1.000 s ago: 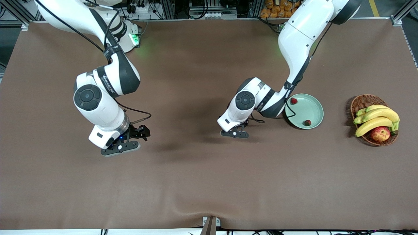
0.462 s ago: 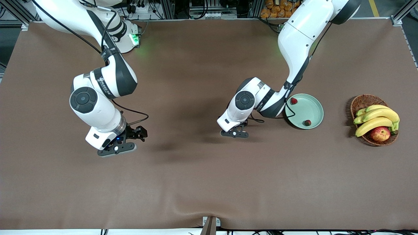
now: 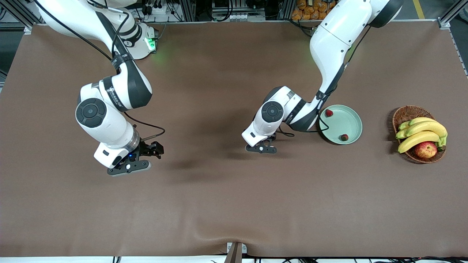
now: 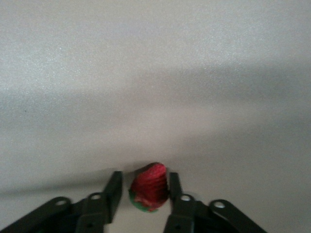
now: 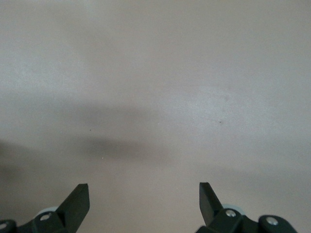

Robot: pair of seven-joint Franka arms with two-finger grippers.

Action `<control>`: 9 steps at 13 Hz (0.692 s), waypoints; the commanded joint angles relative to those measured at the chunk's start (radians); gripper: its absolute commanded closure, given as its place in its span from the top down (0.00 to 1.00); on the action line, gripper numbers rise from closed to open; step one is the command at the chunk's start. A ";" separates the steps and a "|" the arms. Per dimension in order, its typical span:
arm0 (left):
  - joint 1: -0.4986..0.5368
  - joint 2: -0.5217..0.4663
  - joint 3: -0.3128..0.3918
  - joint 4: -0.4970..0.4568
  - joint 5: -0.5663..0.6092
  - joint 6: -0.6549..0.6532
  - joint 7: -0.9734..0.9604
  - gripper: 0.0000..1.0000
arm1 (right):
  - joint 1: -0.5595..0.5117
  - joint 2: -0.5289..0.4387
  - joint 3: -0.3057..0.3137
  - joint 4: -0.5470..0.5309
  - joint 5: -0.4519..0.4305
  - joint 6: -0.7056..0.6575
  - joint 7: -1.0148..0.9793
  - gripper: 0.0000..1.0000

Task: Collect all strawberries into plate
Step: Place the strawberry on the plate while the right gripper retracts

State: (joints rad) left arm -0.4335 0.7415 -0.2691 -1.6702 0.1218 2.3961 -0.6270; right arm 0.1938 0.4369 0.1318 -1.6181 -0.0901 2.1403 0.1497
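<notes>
Front view: the round, shallow, pale mint-green plate (image 3: 345, 126) lies on the brown cloth-covered table (image 3: 219, 204), toward the left arm's end. 2 tiny red strawberries with dark green tops sit in it: one strawberry (image 3: 329, 113) at about 10 o'clock by the rim, the other strawberry (image 3: 344, 137) at about 6 o'clock by the rim. A brown wicker basket (image 3: 406, 114) holding yellow bananas (image 3: 420, 133) and a red-yellow apple (image 3: 425, 149) stands closer still to that end of the table, well apart from the plate. The left gripper (image 3: 261, 148) hangs low over the table beside the plate, toward the right arm's end; its fingers are hidden here by the wrist. The right gripper (image 3: 128, 166) hovers over bare cloth toward the right arm's end of the table.

Left wrist view: a 3rd strawberry (image 4: 149, 187), red with ridged skin and a green leafy end, sits between the black fingers (image 4: 112, 190) of the left gripper (image 4: 144, 190). The jaws are narrowed around it, each finger just beside or touching the berry. The pale cloth lies beneath.

Right wrist view: the right gripper (image 5: 144, 203) has its 2 black fingertips (image 5: 77, 200) spread wide apart, with only bare cloth between them and nothing held.
</notes>
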 commanded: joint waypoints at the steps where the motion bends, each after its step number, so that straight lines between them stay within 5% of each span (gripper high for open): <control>1: -0.013 0.013 0.007 0.018 0.019 0.005 -0.030 0.25 | -0.022 -0.021 0.018 -0.023 0.016 0.001 0.007 1.00; 4: -0.011 0.004 0.007 0.020 0.021 0.005 -0.027 0.05 | -0.027 -0.021 0.018 -0.023 0.016 0.001 0.005 1.00; 9: 0.031 -0.083 0.010 0.006 0.029 -0.087 -0.023 0.06 | -0.028 -0.021 0.018 -0.023 0.015 0.001 -0.010 1.00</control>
State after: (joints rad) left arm -0.4205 0.7179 -0.2635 -1.6479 0.1219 2.3677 -0.6270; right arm 0.1902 0.4369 0.1318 -1.6187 -0.0893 2.1403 0.1492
